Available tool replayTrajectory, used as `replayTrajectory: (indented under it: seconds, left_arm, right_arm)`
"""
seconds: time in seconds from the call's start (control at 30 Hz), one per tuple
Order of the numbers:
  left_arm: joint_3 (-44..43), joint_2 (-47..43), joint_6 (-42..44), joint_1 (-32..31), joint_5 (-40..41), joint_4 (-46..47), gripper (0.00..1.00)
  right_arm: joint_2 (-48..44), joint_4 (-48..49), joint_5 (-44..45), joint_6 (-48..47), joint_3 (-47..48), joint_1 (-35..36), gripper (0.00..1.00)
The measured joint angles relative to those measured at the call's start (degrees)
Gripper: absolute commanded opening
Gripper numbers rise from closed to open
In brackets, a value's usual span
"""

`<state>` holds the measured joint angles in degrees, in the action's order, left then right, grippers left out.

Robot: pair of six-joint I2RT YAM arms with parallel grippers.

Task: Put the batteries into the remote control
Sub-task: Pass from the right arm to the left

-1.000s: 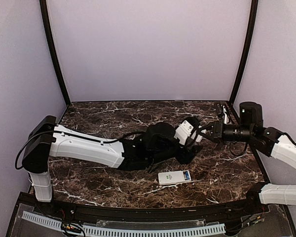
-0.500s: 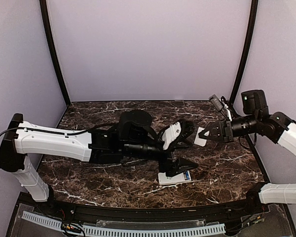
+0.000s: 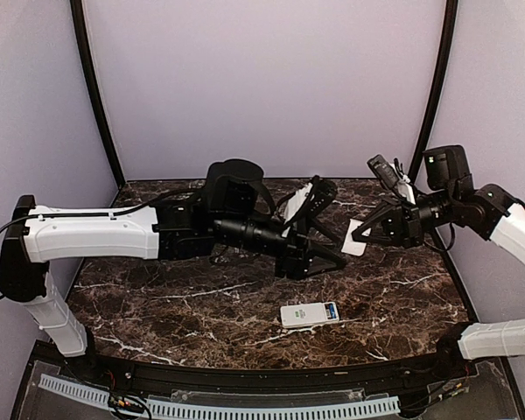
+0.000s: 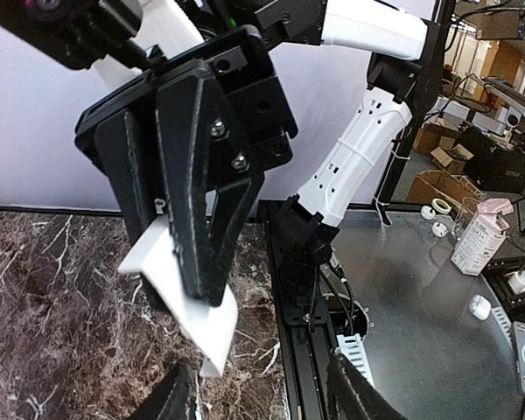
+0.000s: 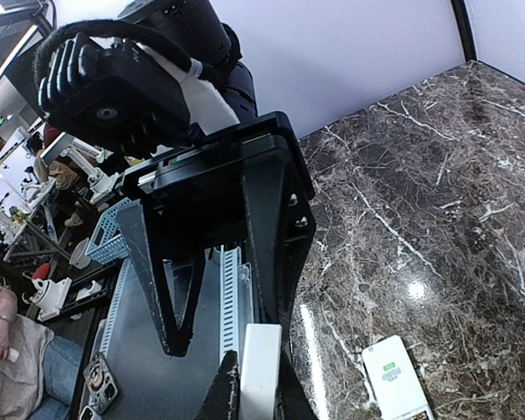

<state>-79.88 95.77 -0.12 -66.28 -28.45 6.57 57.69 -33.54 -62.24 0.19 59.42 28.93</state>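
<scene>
The white remote control (image 3: 304,315) lies flat near the table's front edge. Blue batteries (image 3: 331,311) show at its right end. It also shows in the right wrist view (image 5: 396,376), with a green label on it. My right gripper (image 3: 367,234) is shut on a small plain white cover piece (image 3: 356,239) and holds it in the air, seen in its own view (image 5: 261,363). My left gripper (image 3: 328,260) is open and empty, raised above the table, facing the cover. In the left wrist view the cover (image 4: 206,324) hangs just beyond my open fingers (image 4: 177,398).
The dark marble table (image 3: 175,297) has a black rail along its right edge (image 4: 302,350). Both arms reach over the table's middle, above the remote. Purple walls close in the back and sides.
My left arm has risen higher above the table and swung up and back, its gripper now facing the right gripper. The right gripper has risen slightly with the cover. The remote has not moved.
</scene>
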Motion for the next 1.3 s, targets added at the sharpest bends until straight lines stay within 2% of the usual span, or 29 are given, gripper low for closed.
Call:
replayTrajectory:
  seconds: [0.13,0.33,1.13,1.3]
  left_arm:
    - [-1.03,0.83,-0.44,0.00,-0.90,-0.24,0.35]
    - [-2.71,3.63,-1.05,0.00,-0.81,-1.70,0.28]
    - [-2.71,3.98,-3.17,0.90,-2.60,-2.05,0.33]
    - [-2.71,3.98,-3.37,0.92,-2.89,-1.86,0.26]
  right_arm:
    - [1.49,-0.81,-0.98,-1.81,0.96,1.20,0.00]
    - [2.08,-0.85,-1.44,-3.02,1.01,2.47,0.00]
    - [3.61,-3.08,-0.94,-5.46,1.01,3.74,0.00]
    - [3.61,-3.19,-0.90,-5.51,1.01,3.74,0.00]
